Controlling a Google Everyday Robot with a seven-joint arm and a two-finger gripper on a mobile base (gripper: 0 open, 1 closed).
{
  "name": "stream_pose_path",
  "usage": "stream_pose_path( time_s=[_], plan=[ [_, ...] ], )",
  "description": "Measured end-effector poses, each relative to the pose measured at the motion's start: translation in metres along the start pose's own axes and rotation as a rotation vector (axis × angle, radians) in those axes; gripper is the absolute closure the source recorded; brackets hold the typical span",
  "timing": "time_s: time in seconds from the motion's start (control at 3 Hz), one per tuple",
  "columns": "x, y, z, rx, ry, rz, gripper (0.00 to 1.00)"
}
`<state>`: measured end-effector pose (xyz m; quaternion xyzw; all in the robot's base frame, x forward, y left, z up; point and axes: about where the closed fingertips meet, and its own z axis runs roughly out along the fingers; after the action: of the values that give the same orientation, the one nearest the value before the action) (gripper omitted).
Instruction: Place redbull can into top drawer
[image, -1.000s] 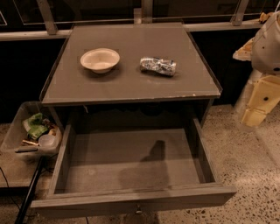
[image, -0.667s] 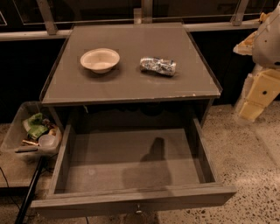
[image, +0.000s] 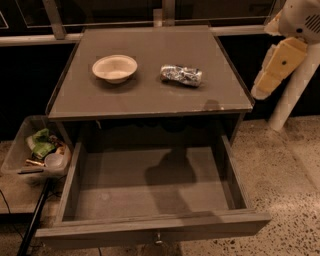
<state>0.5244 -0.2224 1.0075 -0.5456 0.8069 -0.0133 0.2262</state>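
The redbull can (image: 181, 75), slim, silver and crumpled-looking, lies on its side on the cabinet top (image: 150, 95), right of centre. The top drawer (image: 150, 229) is pulled out wide below it; its grey floor is bare and a small knob (image: 158, 239) sits on the front panel. My gripper (image: 272, 72) hangs in the air at the upper right, beyond the cabinet's right edge, apart from the can and holding nothing.
A white round bowl (image: 115, 67) stands on the top, left of the can. A clear plastic bin of rubbish (image: 35, 150) sits low at the left beside the drawer. A white post (image: 295, 92) rises at the right over speckled floor.
My gripper has moved up and a little left, closer to the cabinet's right edge. The can, bowl and drawer have not moved.
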Motion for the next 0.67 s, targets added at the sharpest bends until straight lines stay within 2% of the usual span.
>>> stream_pose_path(
  time_s=[0.33,0.67],
  plan=[
    [-0.0102,-0.0099,-0.0121,0.035,-0.028,-0.006,0.00],
    [-0.0100,-0.0095,-0.0111,0.033,-0.027,-0.006,0.00]
  ],
)
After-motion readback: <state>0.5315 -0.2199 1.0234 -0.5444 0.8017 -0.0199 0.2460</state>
